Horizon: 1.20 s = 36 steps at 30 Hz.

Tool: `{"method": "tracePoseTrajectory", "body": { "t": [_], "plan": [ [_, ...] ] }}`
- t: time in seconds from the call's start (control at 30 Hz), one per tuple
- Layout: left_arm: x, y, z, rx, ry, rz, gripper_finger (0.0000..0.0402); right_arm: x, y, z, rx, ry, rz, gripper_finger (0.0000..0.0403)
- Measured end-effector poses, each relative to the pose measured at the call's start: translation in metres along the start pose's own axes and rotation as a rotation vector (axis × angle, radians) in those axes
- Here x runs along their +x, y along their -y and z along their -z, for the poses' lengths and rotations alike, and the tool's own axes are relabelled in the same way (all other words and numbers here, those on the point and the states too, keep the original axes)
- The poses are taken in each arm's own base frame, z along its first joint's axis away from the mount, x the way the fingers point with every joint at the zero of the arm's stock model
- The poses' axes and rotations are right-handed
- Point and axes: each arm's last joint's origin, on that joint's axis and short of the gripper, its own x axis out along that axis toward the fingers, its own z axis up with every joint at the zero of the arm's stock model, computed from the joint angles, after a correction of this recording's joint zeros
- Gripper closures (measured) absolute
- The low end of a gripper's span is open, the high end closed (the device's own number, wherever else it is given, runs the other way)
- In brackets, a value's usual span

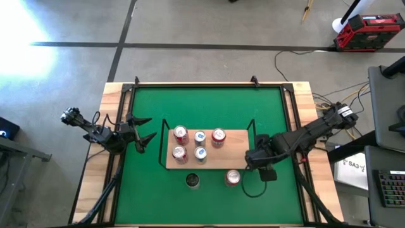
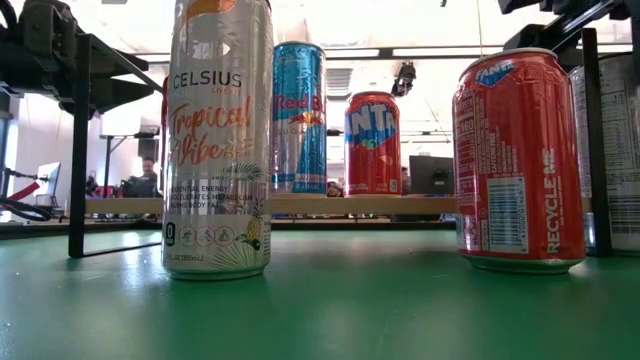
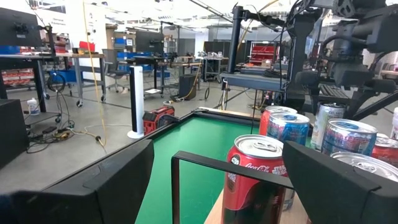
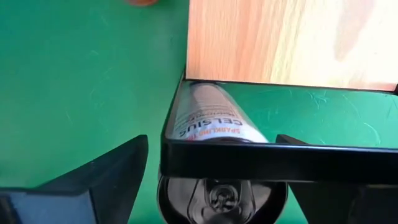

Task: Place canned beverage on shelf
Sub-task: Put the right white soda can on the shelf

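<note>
At the right end of the flat light-wood shelf with its thin black wire frame (image 1: 231, 152), the right gripper (image 1: 256, 158) hangs low over the green mat (image 1: 209, 104). In the right wrist view a slim silver Celsius can (image 4: 211, 121) stands between that gripper's two sides, just under the top bar of the shelf's upright wire end, with the bare board beyond it. The jaws only flank this can and do not clamp it yet. In the low view the same can (image 2: 612, 150) shows at the far right edge, behind a black upright.

The shelf lies in the middle of the mat and carries five upright cans in two rows:
- a red can (image 1: 180, 133), a blue-and-silver can (image 1: 200, 137) and another red can (image 1: 218, 135) along the far row;
- a red Coca-Cola can (image 1: 179, 153) and a blue can (image 1: 200, 154) along the near row.

The right part of the board is bare.

On the mat, near of the shelf, two more cans stand apart from each other: a tall silver Celsius Tropical Vibe can (image 1: 192, 181) to the left and a red Fanta can (image 1: 233, 178) to the right, near the right gripper.

The left gripper (image 1: 144, 131) waits left of the shelf, its jaws spread wide and holding nothing, pointing at the shelf's left end.
</note>
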Motion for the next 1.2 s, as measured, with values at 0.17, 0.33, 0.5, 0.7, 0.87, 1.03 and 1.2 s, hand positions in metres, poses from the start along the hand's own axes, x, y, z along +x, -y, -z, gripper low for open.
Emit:
{"method": "tracePoseTrajectory", "body": {
  "t": [0.17, 0.33, 0.5, 0.7, 0.87, 1.03, 1.2],
  "plan": [
    [0.000, 0.000, 0.000, 0.000, 0.000, 0.000, 0.0061, 0.001, 0.000, -0.001, 0.068, 0.023, 0.025, 0.0096],
    [0.000, 0.000, 0.000, 0.000, 0.000, 0.000, 0.0061, 0.001, 0.001, -0.001, 0.125, 0.023, 0.026, 0.0154],
    [0.000, 0.000, 0.000, 0.000, 0.000, 0.000, 0.0061, 0.001, 0.001, -0.001, 0.174, 0.021, 0.027, 0.0166],
    [0.000, 0.000, 0.000, 0.000, 0.000, 0.000, 0.0061, 0.001, 0.001, 0.002, 0.323, 0.002, 0.036, 0.0166],
    [0.000, 0.000, 0.000, 0.000, 0.000, 0.000, 0.0061, -0.002, -0.002, 0.006, 0.473, -0.018, 0.041, 0.0166],
    [0.000, 0.000, 0.000, 0.000, 0.000, 0.000, 0.0061, -0.008, -0.010, 0.013, 0.613, 0.005, 0.022, 0.0163],
    [0.000, 0.000, 0.000, 0.000, 0.000, 0.000, 0.0061, -0.014, -0.018, 0.025, 0.896, 0.005, 0.030, 0.0160]
  ]
}}
